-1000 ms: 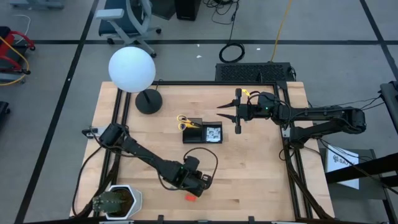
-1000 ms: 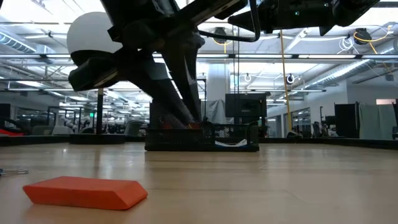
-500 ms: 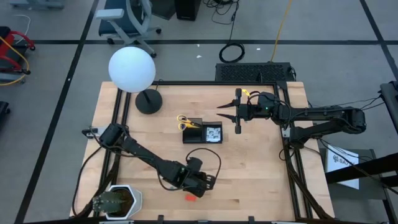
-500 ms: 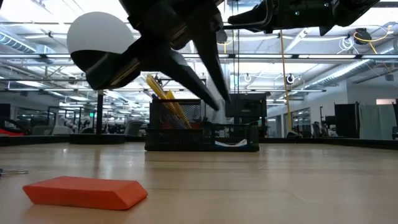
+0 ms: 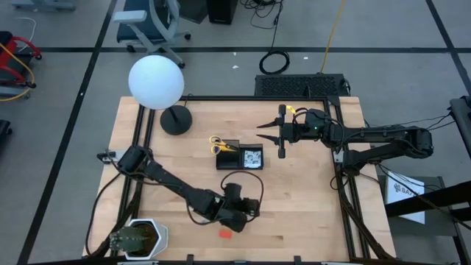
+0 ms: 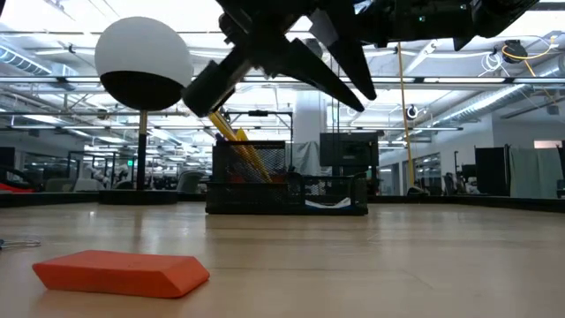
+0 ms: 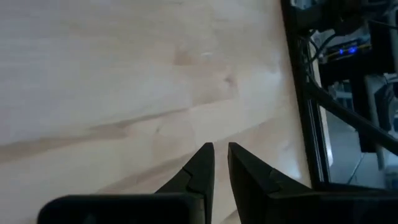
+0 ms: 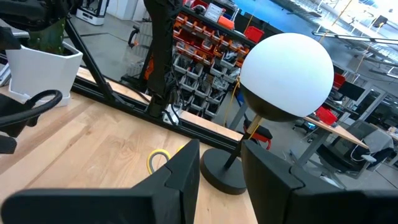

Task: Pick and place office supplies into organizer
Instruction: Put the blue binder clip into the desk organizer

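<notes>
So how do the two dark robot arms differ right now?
The left gripper sits near the table's front edge, well above and to the right of the small red eraser, fingers nearly closed and empty. The right gripper hangs beside the black mesh organizer, fingers partly open. Both hold nothing.

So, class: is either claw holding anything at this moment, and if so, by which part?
Nothing is held. The left claw is nearly closed on empty air above the table; the red eraser lies untouched. The right claw hangs open and empty.
</notes>
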Available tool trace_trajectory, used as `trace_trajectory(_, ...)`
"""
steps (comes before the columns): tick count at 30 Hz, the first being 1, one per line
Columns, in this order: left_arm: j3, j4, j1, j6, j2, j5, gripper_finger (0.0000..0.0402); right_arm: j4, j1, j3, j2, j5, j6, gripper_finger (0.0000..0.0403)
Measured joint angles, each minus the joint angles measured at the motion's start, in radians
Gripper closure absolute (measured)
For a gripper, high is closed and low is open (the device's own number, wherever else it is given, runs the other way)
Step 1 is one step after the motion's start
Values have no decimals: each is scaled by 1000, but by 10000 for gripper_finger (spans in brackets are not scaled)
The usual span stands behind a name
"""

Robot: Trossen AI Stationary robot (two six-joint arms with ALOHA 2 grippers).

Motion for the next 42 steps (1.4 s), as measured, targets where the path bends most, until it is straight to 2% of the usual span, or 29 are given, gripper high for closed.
trace_trajectory(6,0,28,29,83,0,1,350,0,0,0,0,0,0,293)
trace_trajectory(9,0,27,49,62,0,83,350,0,0,0,0,0,0,293)
trace_trajectory(13,0,23,54,-85,0,180,350,0,0,0,0,0,0,293)
trace_trajectory(16,0,-7,48,-213,0,200,350,0,0,0,0,0,0,293)
trace_trajectory(22,0,-7,78,-264,0,306,350,0,0,0,0,0,0,293)
trace_trajectory(25,0,-13,86,-269,0,295,350,0,0,0,0,0,0,293)
trace_trajectory(31,0,-12,77,-205,-4,131,350,0,0,0,0,0,0,293)
trace_trajectory(34,0,-8,63,-224,-13,35,350,0,0,0,0,0,0,293)
trace_trajectory(38,0,-44,52,-325,-37,51,350,0,0,0,0,0,0,293)
trace_trajectory(42,0,-179,52,-489,-75,123,350,0,0,0,0,0,0,293)
